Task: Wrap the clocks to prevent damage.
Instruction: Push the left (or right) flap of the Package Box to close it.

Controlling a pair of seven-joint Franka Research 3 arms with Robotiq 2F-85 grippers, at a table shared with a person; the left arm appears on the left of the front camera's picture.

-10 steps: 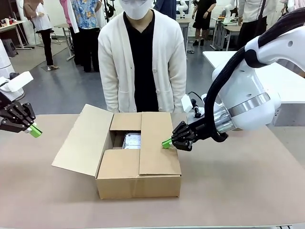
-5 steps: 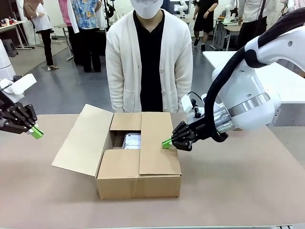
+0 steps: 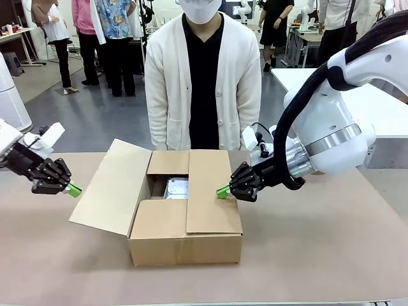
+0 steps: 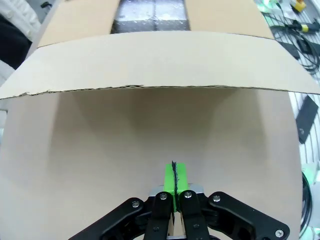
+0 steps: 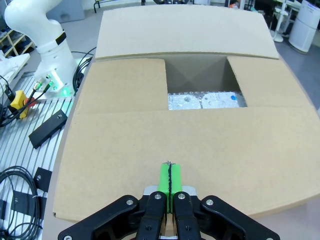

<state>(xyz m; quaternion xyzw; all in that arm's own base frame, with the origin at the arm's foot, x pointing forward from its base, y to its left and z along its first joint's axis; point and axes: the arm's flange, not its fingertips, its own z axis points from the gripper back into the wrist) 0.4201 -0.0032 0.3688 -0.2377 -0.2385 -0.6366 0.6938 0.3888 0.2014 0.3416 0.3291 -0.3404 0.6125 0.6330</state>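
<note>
A cardboard box (image 3: 186,210) stands mid-table with three flaps folded in and its left flap (image 3: 111,187) sticking out open. Through the gap, clocks in bubble wrap (image 3: 176,189) lie inside, seen as silvery bundles (image 5: 206,100) in the right wrist view and as bubble wrap (image 4: 150,10) in the left wrist view. My right gripper (image 3: 222,190) is shut, its green pads (image 5: 170,179) pressing on the right flap. My left gripper (image 3: 73,190) is shut and empty, its pads (image 4: 175,176) close to the underside of the open left flap (image 4: 150,115).
A person in a white cardigan (image 3: 203,76) stands at the far side behind the box. Cables and a black block (image 5: 47,129) lie on a slatted surface beside the table. Other people stand in the background. Brown tabletop (image 3: 319,242) surrounds the box.
My left gripper has moved right and slightly down, toward the open left flap. The right gripper and box have stayed put. The person has shifted slightly right.
</note>
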